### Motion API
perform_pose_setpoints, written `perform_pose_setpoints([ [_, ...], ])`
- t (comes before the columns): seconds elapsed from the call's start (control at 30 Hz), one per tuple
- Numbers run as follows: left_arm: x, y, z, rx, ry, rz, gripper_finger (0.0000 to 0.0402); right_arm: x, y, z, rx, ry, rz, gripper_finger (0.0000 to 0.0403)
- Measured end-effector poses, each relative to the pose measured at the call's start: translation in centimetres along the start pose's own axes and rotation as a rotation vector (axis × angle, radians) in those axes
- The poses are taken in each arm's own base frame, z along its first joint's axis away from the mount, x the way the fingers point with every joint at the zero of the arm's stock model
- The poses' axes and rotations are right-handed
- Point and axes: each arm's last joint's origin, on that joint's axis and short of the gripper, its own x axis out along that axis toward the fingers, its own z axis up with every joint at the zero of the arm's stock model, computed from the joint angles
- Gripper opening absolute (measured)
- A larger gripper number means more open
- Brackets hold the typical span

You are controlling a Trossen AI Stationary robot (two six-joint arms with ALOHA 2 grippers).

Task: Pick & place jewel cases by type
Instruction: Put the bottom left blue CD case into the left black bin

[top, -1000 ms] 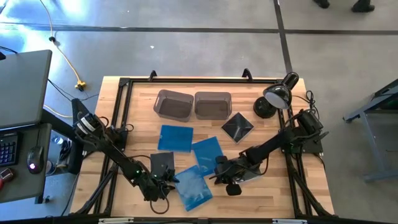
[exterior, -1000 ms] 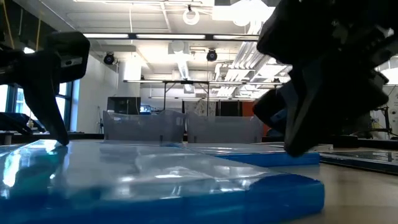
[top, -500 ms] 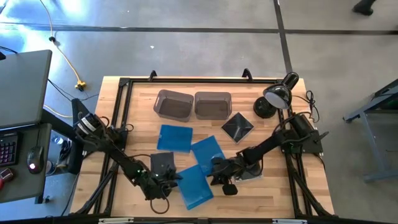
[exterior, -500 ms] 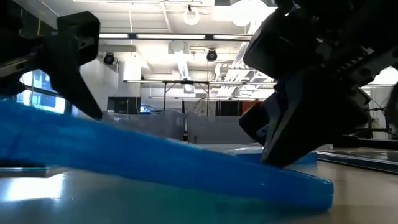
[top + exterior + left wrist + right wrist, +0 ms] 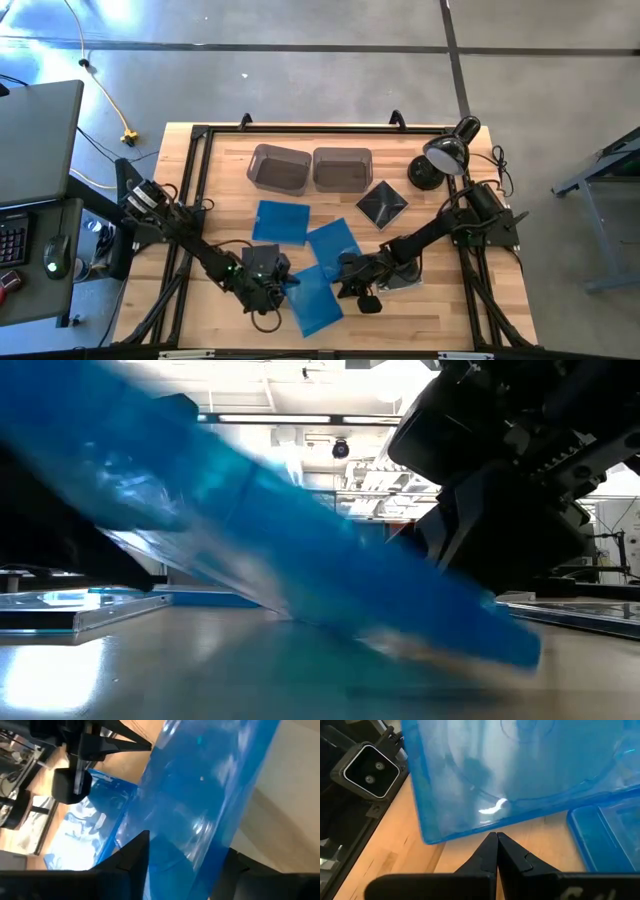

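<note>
Low view shows the blue jewel case tilted off the table.

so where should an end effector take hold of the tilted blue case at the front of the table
Probably at its raised edge. The blue case is tipped up on the left end effector side, with its far edge still on the table beside the shut right end effector. Coming from the left, fingers can straddle the thin lifted edge, one on each flat face, as the left wrist view shows.
</note>
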Motion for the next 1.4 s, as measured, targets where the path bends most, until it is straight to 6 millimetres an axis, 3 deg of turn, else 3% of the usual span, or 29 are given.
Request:
perform_pose_setpoints([
  [0.17,0.0,0.2,0.3,-0.014,-0.015,0.04,0.0097,-0.1,0.2,0.3,-0.009,-0.031,0.055,0.0],
  [0.33,-0.1,0.3,0.2,-0.021,-0.004,0.056,0.0075,-1.4,1.8,3.1,-0.099,-0.195,0.23,0.0],
  [0.7,0.0,1.0,2.4,-0.01,0.015,0.053,0.0012,-5.2,3.3,5.4,-0.176,-0.239,0.014,0.0],
  [0.93,-0.4,2.4,4.2,0.034,0.185,0.2,0.0021,-8.8,6.8,6.8,-0.29,-0.34,-0.118,0.0],
  [1.17,-2.4,5.7,6.6,0.178,0.443,0.408,0.0007,-12.4,10.8,7.2,-0.382,-0.465,-0.27,0.0],
  [1.3,-4.1,9.5,7.2,0.134,0.602,0.476,0.0011,-12.6,11.9,6.7,-0.389,-0.474,-0.309,0.0],
  [1.4,-5.9,13.2,7.0,-0.004,0.731,0.498,0.0018,-12.4,11.8,6.5,-0.39,-0.464,-0.333,0.0],
])
